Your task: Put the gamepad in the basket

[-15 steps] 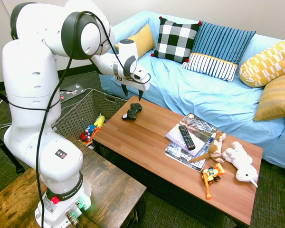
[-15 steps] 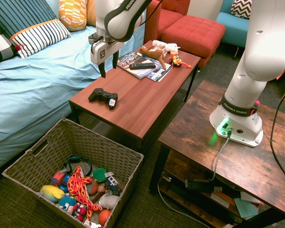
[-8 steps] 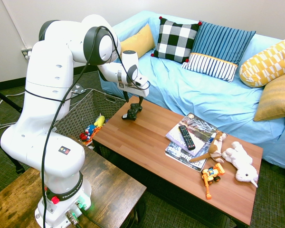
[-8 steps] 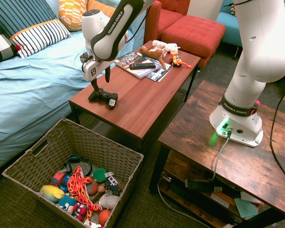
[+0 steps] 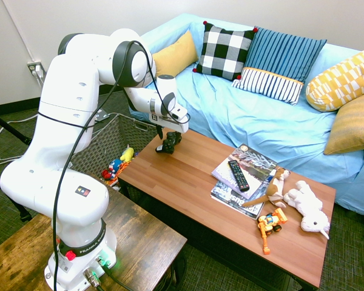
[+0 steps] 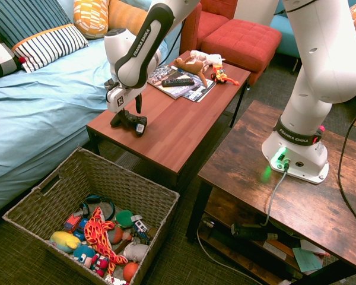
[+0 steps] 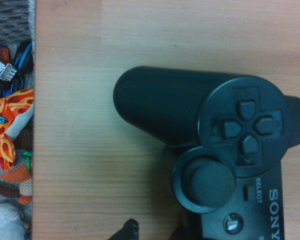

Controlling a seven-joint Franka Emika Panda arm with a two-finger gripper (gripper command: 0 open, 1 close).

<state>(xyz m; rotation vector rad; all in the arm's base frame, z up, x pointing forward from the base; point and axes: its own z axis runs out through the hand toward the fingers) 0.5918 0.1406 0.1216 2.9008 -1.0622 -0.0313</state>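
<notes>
Now the tool [image 6: 127, 113] stands over the gamepad [image 6: 130, 122], fingers apart.

The gamepad lies flat on the wooden bench [image 5: 194, 182], at the bench's end nearest the basket [image 6: 89, 205], close to the sofa-side edge. The tool points straight down with one finger on either side of the gamepad's body; whether they touch it I cannot tell. In the wrist view the gamepad [image 7: 210, 150] shows its D-pad, a thumbstick and the SELECT button. The basket sits on the floor below that bench end, holding toys. A remote [image 5: 238, 174] rests on magazines [image 5: 242, 179] further along the bench from the gamepad.
</notes>
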